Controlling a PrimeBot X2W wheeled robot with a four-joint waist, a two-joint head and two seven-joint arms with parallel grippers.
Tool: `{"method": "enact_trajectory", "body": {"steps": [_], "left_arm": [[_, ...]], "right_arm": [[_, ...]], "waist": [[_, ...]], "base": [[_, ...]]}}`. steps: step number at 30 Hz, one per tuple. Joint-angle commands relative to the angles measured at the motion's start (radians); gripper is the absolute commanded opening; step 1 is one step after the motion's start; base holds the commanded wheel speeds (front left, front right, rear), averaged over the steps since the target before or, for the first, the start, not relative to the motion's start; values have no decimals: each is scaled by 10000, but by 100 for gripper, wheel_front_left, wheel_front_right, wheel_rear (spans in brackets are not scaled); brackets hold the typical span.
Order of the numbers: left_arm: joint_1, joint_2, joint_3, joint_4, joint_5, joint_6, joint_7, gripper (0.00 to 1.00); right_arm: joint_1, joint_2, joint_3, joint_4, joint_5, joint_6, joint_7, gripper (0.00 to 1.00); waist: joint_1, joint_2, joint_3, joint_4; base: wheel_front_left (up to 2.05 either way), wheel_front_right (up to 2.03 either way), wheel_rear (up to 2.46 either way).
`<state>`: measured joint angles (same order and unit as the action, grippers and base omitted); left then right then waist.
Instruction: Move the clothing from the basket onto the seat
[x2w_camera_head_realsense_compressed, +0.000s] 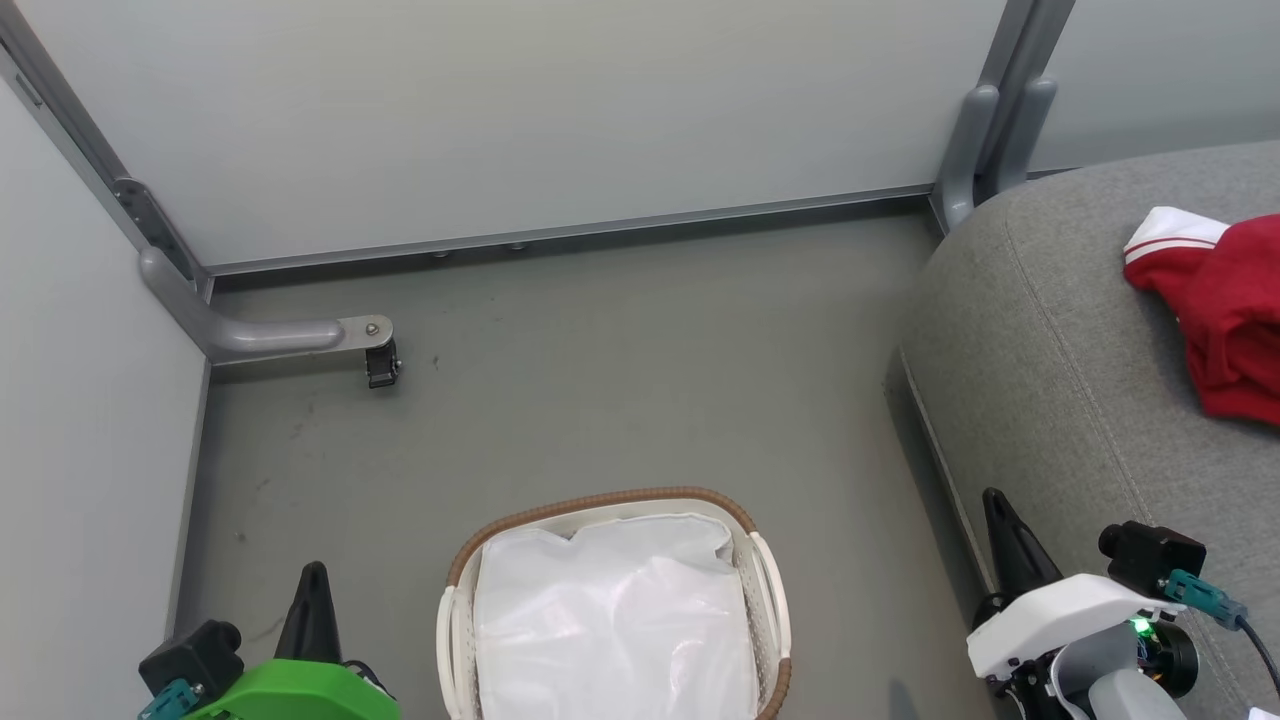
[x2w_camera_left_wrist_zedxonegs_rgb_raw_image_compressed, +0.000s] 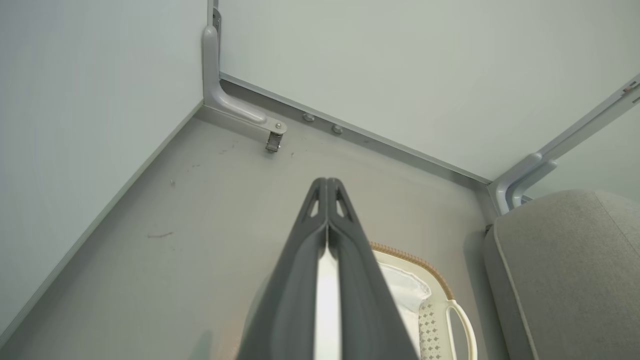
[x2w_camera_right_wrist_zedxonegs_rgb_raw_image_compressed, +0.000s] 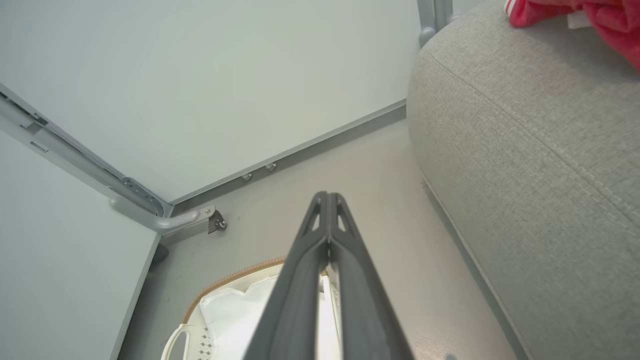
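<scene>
Saw the clothing (x2w_camera_head_realsense_compressed: 1225, 310) only partly, cut off by the frame edge at 3 o'clock, lying on the seat (x2w_camera_head_realsense_compressed: 1060, 400). Found the basket (x2w_camera_head_realsense_compressed: 600, 502) at 6 o'clock, near end cut off, white liner (x2w_camera_head_realsense_compressed: 610, 620) inside. Noted left gripper (x2w_camera_head_realsense_compressed: 313, 580) at 7 o'clock and right gripper (x2w_camera_head_realsense_compressed: 996, 505) at 5 o'clock, both fully closed, gripping nothing. Saw a grey bracket (x2w_camera_head_realsense_compressed: 290, 338) at 10 o'clock, well apart from the basket.

Head camera high, downward over basket (x2w_camera_head_realsense_compressed: 600, 498) and floor (x2w_camera_head_realsense_compressed: 620, 380); both wrist cameras lower, forward, onto the same basket.
</scene>
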<state>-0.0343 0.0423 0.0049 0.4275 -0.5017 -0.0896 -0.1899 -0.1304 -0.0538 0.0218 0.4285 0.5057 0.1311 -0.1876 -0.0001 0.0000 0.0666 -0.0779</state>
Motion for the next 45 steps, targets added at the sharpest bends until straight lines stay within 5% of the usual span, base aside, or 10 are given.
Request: {"method": "enact_trajectory", "body": {"steps": [1,45], "left_arm": [[-201,41,88,-211,-413,-72,91,0],[-550,79,623,-1087,-6034,-263,1644,0]], "right_arm": [[-47,-37,-75,-225,422,-1,100,0],[103,-7,-760,-1103,6016,-3,1634,0]], "waist": [[1,0,-9,12],[1,0,-260,319]], "base": [[0,0,0],[0,0,0]]}}
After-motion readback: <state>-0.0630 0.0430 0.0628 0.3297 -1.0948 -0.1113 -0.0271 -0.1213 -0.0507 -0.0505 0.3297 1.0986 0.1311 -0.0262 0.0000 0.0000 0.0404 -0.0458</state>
